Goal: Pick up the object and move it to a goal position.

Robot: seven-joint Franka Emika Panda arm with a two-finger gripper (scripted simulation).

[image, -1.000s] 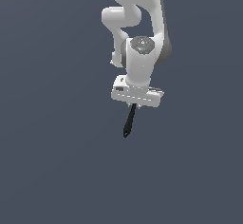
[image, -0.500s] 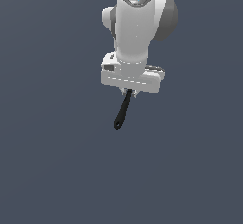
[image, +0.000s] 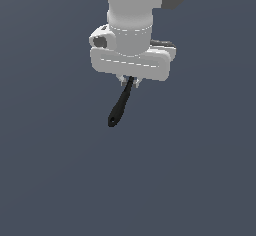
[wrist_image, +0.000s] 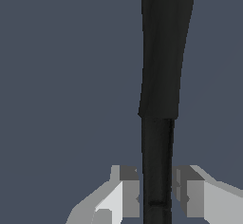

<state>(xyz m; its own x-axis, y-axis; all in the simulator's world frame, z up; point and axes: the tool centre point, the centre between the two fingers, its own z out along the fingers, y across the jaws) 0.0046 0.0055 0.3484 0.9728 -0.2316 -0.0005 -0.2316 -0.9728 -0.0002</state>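
Moved up and nearer in the exterior view, white robot arm (image: 132, 15) now fills more of frame.
Hand (image: 129, 81) pinches slim black tapered rod (image: 120, 105) by its thin end; rod hangs tilted below, rounded end lowest.

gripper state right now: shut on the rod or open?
Shut on the black rod. In the wrist view the gripper has a finger on each side of the rod's thin end; the exterior view shows the rod hanging tilted below it.

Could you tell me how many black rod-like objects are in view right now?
1. The black rod hangs tilted from the gripper, clamped between its fingers at the thin end.
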